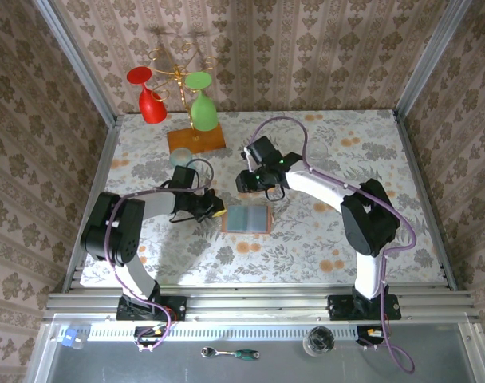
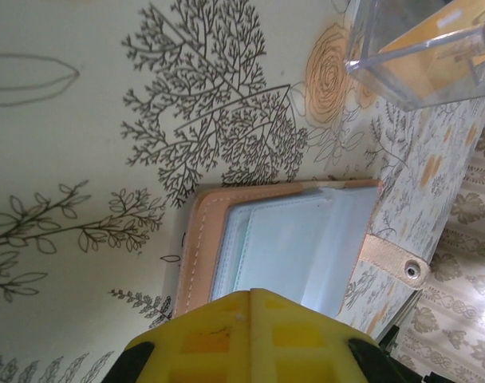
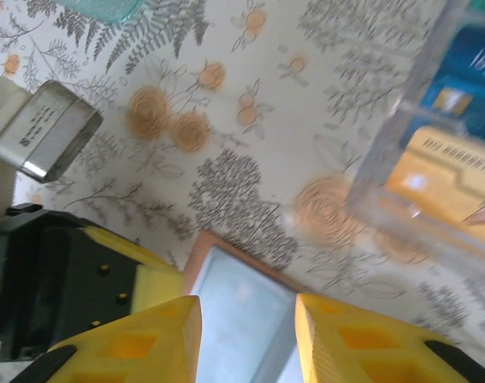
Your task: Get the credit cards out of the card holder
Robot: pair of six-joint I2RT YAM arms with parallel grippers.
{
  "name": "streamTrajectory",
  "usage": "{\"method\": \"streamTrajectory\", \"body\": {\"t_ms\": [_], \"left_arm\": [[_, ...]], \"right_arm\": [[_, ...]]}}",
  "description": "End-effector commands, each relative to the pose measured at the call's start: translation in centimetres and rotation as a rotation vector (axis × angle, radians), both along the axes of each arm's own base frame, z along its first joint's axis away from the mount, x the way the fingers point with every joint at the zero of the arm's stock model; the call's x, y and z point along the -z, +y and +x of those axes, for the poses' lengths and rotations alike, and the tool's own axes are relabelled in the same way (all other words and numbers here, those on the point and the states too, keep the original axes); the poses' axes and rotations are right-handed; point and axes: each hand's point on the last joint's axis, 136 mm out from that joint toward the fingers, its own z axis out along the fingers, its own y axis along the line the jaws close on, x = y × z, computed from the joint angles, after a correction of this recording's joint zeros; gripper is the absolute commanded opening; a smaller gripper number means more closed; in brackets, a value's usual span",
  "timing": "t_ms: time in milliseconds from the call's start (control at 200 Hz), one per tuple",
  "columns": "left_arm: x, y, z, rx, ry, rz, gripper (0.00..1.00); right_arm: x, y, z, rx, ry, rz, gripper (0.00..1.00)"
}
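The card holder lies open on the flowered table, a tan-pink rim around a pale blue-grey lining; its snap tab sticks out at one side. My left gripper is shut, its yellow tips together over the holder's left edge. Over the holder's far edge my right gripper is open, and the lining shows in the gap between the fingers. Credit cards sit in a clear box: a blue one and an orange one, which is seen again in the left wrist view.
A glass rack on an orange wooden base stands at the back left, with a red glass and a green glass hanging from it. A teal dish lies in front of it. A clear glass sits at the back right.
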Motion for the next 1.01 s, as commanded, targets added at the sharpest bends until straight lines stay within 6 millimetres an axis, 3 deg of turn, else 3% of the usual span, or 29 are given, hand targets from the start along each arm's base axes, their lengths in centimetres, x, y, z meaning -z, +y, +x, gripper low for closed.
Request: {"method": "streamTrajectory", "body": {"t_ms": [0, 465, 1000], "left_arm": [[-0.2, -0.2, -0.1, 0.011, -0.026, 0.002, 0.0], [1.7, 0.4, -2.4, 0.015, -0.019, 0.082, 0.0], [0.1, 0.7, -2.2, 0.023, -0.069, 0.112, 0.0]], "right_arm": [[-0.7, 0.6, -1.4, 0.058, 0.067, 0.056, 0.35], [3.1, 1.4, -5.1, 0.059, 0.251, 0.087, 0.36], [4.2, 2.1, -6.8, 0.066, 0.337, 0.153, 0.38]]}}
